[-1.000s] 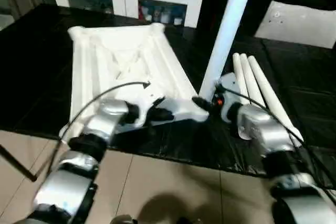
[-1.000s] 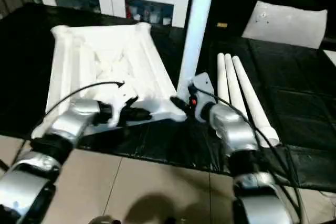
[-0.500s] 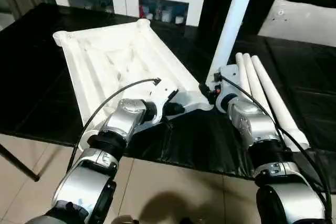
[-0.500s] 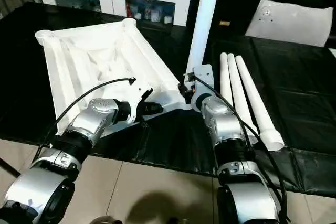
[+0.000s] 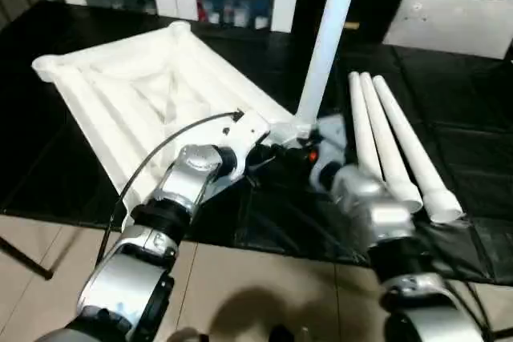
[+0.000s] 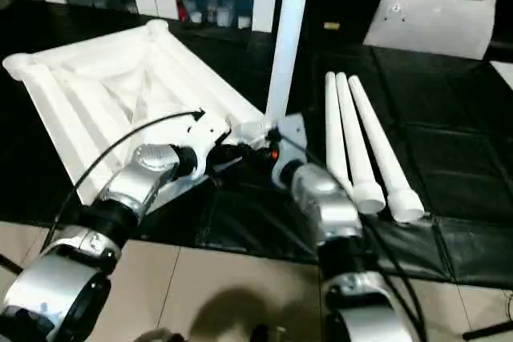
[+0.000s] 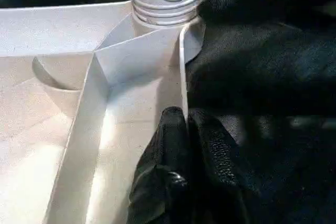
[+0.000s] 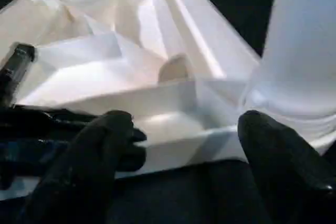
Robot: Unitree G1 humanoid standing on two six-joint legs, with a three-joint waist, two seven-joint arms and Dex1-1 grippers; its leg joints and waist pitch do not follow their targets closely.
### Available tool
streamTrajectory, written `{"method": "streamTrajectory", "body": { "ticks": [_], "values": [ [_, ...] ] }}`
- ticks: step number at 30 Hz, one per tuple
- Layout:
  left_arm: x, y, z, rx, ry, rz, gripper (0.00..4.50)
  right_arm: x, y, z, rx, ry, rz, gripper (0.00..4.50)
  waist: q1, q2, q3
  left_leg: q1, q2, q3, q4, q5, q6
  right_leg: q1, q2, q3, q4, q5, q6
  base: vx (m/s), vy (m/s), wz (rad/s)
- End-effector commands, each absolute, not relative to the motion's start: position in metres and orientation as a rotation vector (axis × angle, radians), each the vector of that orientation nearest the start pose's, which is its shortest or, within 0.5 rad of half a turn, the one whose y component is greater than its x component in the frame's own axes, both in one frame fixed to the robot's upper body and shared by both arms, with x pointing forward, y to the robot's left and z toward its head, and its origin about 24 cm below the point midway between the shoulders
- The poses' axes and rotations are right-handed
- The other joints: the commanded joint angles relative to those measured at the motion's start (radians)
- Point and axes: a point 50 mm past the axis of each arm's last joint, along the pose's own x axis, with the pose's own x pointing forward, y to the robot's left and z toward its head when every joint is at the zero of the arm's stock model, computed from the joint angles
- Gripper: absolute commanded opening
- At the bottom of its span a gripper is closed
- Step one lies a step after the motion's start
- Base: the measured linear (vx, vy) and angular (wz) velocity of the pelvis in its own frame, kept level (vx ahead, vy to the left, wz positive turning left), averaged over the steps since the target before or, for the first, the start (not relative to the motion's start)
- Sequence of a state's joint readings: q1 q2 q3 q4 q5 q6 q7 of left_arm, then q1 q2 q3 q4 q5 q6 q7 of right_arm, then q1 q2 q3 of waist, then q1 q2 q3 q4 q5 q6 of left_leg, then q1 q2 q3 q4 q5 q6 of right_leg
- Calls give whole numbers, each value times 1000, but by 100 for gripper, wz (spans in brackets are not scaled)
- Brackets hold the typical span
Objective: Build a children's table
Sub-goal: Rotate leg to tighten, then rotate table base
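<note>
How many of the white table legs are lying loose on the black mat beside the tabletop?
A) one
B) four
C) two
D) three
D: three loose legs lie side by side on the black mat, right of the tabletop; a fourth leg stands upright in the tabletop's near corner.

Tabletop upside down with one leg seated; three legs loose beside it.

White plastic tabletop lies ribbed side up, skewed on the black mat. One white tapered leg stands upright in the tabletop's near corner socket, threaded collar visible at the joint. Three more white legs lie flat, side by side and touching, well apart from the tabletop on the far side of the standing leg, wide ends toward the near edge.
</note>
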State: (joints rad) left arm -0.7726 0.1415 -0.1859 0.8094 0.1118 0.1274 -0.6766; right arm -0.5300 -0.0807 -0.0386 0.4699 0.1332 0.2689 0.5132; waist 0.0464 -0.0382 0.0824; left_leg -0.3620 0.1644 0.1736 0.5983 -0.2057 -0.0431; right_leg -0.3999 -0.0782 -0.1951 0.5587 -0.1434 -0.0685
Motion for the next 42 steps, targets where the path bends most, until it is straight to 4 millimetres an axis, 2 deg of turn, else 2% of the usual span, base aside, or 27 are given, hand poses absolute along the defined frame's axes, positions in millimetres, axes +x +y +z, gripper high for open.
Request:
{"method": "streamTrajectory", "body": {
  "ticks": [1,3,5,7,8,10,12,14,16,20,21,23,24,26,27,28,30,31,32,33,34,35,36,38,39,41,42],
  "values": [
    [364,98,71,405,261,-865,0,337,-138,70,110,185,557,402,8,-2,-90,2,90,-36,-56,5,148,78,-123,102,-45,-155,-107,0,0,0],
    [364,99,72,413,245,-877,0,334,-143,74,132,174,555,411,8,-4,-89,2,90,-34,-55,-1,152,76,-121,101,-47,-168,-100,0,0,0],
    [364,101,73,429,224,-895,0,331,-149,80,138,139,534,431,8,-4,-83,1,81,-31,-57,-58,124,77,-119,93,-71,-301,-52,0,0,0],
    [366,104,74,420,215,-880,0,328,-153,85,130,121,521,443,8,-1,-83,5,79,-30,-58,-79,105,74,-114,89,-81,-356,-26,0,0,0],
    [366,105,74,415,217,-878,27,327,-154,87,117,110,511,448,7,-1,-82,7,81,-31,-60,-91,97,71,-113,88,-85,-375,-15,0,0,0],
    [368,106,76,409,210,-881,44,324,-158,92,121,90,492,450,7,-1,-83,8,81,-33,-61,-97,90,71,-113,89,-86,-375,-10,0,0,0],
    [369,106,78,398,200,-879,58,322,-159,95,125,75,485,450,8,1,-87,10,86,-35,-61,-92,89,70,-114,89,-81,-354,-17,0,0,0],
    [372,104,91,264,109,-858,69,318,-165,105,147,20,431,450,12,1,-91,12,91,-35,-60,-83,87,69,-119,92,-76,-322,-33,0,0,0],
    [372,102,98,189,63,-857,90,314,-166,108,157,4,409,450,19,-4,-98,11,96,-35,-59,-62,83,70,-123,95,-63,-273,-64,0,0,0],
    [370,105,106,118,11,-835,126,308,-161,107,158,17,415,450,25,-3,-96,7,92,-31,-59,-50,87,72,-125,97,-60,-251,-73,0,0,0],
    [369,110,108,107,1,-812,136,305,-156,104,158,39,432,450,29,2,-96,8,95,-33,-60,-46,86,73,-123,96,-57,-247,-78,0,0,0],
    [368,122,111,132,-8,-738,152,300,-149,102,136,63,464,450,27,1,-95,6,97,-34,-60,-55,81,74,-123,96,-58,-248,-71,0,0,0],
    [366,140,114,177,6,-634,161,294,-141,100,93,75,515,450,26,0,-96,6,97,-34,-60,-59,76,73,-122,96,-56,-251,-67,0,0,0],
    [365,148,115,201,11,-590,171,291,-137,98,83,85,540,450,20,-4,-91,4,88,-30,-60,-86,72,74,-118,92,-68,-308,-39,0,0,0],
    [357,168,120,214,14,-501,171,286,-130,95,82,109,569,450,17,-9,-88,4,83,-28,-60,-91,65,73,-117,90,-78,-374,-7,0,0,0],
    [350,183,125,226,5,-440,171,283,-125,92,76,121,585,450,17,-8,-89,7,89,-30,-60,-94,54,73,-120,91,-72,-378,-5,0,0,0],
    [346,191,128,235,-1,-409,171,282,-123,90,72,126,595,450,11,0,-84,13,91,-31,-62,-114,50,63,-114,88,-81,-404,3,0,0,0],
    [343,196,130,233,-1,-387,171,281,-121,89,65,131,598,450,12,-8,-83,16,85,-29,-61,-125,52,61,-109,87,-89,-423,19,0,0,0],
    [343,196,130,233,-1,-387,171,281,-121,89,65,131,598,450,17,-4,-85,20,90,-32,-61,-127,47,61,-113,88,-85,-422,14,0,0,0],
    [334,209,131,254,23,-330,171,279,-118,86,52,148,604,450,18,-3,-78,21,99,-38,-67,-155,34,61,-116,86,-85,-439,14,0,0,0],
    [325,223,131,293,59,-274,171,279,-117,85,49,158,603,450,18,-1,-76,23,99,-37,-70,-169,32,58,-112,86,-91,-452,19,0,0,0],
    [306,250,129,364,134,-156,171,280,-113,81,31,174,605,450,12,1,-79,24,110,-45,-74,-194,3,62,-121,89,-75,-437,7,0,0,0],
    [295,263,129,403,178,-88,171,280,-111,80,20,181,608,450,3,-1,-70,13,105,-45,-80,-205,6,64,-115,88,-83,-455,16,0,0,0],
    [281,282,128,435,237,37,171,280,-109,78,0,193,611,450,-10,-5,-73,30,91,-40,-70,-253,-8,57,-112,86,-94,-515,39,0,0,0],
    [281,282,128,435,237,37,171,280,-109,78,0,193,611,450,-12,-5,-71,27,81,-39,-67,-239,2,60,-113,85,-104,-535,49,0,0,0],
    [272,292,125,461,278,112,171,281,-108,77,-10,202,608,450,-6,1,-64,46,86,-42,-67,-283,11,48,-107,75,-119,-561,55,0,0,0],
    [264,302,118,494,330,178,171,282,-107,76,-8,208,596,450,-7,0,-64,45,90,-47,-69,-304,8,51,-107,71,-117,-558,52,0,0,0]
  ]
}}
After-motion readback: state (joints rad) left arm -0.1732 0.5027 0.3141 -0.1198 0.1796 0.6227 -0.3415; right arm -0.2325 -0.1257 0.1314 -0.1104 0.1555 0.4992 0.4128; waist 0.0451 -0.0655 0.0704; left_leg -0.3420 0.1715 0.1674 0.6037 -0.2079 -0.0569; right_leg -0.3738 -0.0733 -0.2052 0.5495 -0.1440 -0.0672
